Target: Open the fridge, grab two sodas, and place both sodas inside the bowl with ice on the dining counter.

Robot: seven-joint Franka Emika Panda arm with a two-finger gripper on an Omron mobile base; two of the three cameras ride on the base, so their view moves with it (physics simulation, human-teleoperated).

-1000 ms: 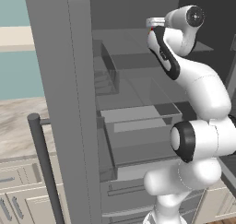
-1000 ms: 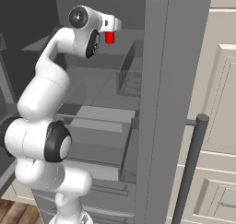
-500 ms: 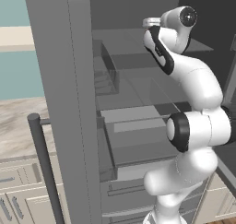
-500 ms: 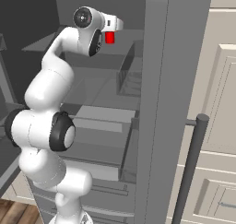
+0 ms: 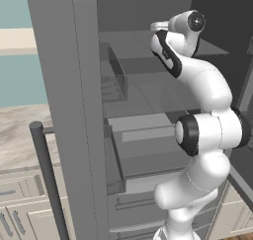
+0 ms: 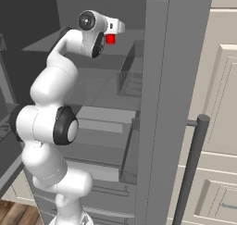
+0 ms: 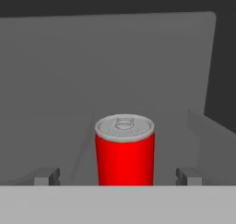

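The fridge (image 5: 74,110) is tall and grey, standing with its doors swung open so its grey shelves and the drawers lower down are bared; a long dark bar handle stands upright on each open door, near the camera. One soda (image 7: 125,150), a small plain red can with a silver top and pull tab, stands upright on a high shelf, toward the front, well short of the back wall.
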